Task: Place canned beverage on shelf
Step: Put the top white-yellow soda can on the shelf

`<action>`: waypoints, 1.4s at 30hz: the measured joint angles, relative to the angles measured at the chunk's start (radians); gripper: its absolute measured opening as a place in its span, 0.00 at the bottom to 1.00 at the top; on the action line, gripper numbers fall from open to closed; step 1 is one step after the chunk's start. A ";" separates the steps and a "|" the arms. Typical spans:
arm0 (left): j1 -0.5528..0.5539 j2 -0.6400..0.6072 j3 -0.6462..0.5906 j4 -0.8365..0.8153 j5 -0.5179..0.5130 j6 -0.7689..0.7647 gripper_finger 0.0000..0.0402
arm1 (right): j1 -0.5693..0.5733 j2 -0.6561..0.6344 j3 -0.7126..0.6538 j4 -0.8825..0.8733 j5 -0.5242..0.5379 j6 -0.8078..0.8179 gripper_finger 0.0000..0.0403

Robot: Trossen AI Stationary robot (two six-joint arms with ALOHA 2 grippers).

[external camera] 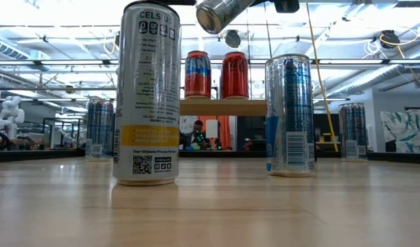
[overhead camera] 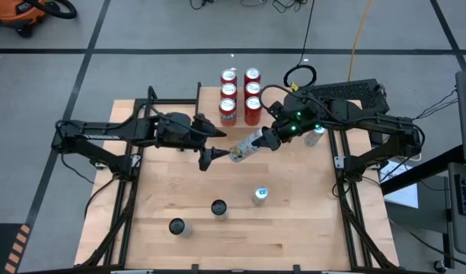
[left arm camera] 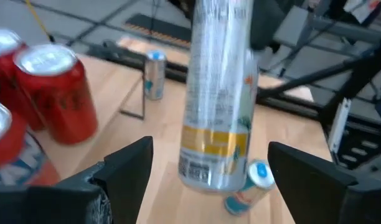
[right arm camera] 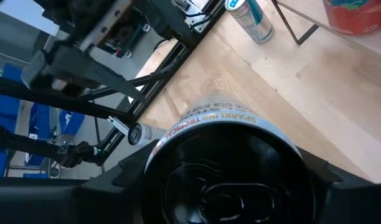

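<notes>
Can hanging in mid-air between the two arms

The right gripper (overhead camera: 267, 139) is clamping its jaws on the silver can (overhead camera: 247, 146) above the counter (overhead camera: 294, 228), short of the shelf (external camera: 224, 107); the left gripper (left arm camera: 209, 165) is moving with jaws wide apart, gripping nothing. The can looks stiff, light and slick, best gripped mid-body.

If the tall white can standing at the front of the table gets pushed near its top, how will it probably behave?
The tall white can is slim and high over a small base, so it would probably tip rather than slide. Once down, its round body would likely roll on the smooth table. Its glossy wall may be slippery.
</notes>
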 joint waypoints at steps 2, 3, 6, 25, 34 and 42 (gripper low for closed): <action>0.000 0.021 0.000 0.009 0.031 -0.003 0.80 | 0.000 0.000 0.000 0.000 0.000 -0.004 0.59; -0.001 0.028 0.002 0.009 0.047 -0.003 0.80 | 0.000 0.000 0.000 0.000 0.000 -0.006 0.59; -0.015 0.055 0.000 0.005 0.060 -0.001 0.80 | 0.000 0.000 0.000 0.000 0.000 -0.007 0.59; -0.059 0.158 0.001 0.058 -0.086 0.044 0.80 | 0.000 0.000 0.000 0.042 0.021 -0.012 0.59; -0.059 0.158 0.000 0.055 -0.097 0.043 0.71 | 0.000 0.000 0.000 0.049 0.021 -0.010 0.59; -0.059 0.158 0.000 0.058 -0.109 -0.001 0.62 | -0.001 0.000 0.000 0.065 0.022 -0.003 0.59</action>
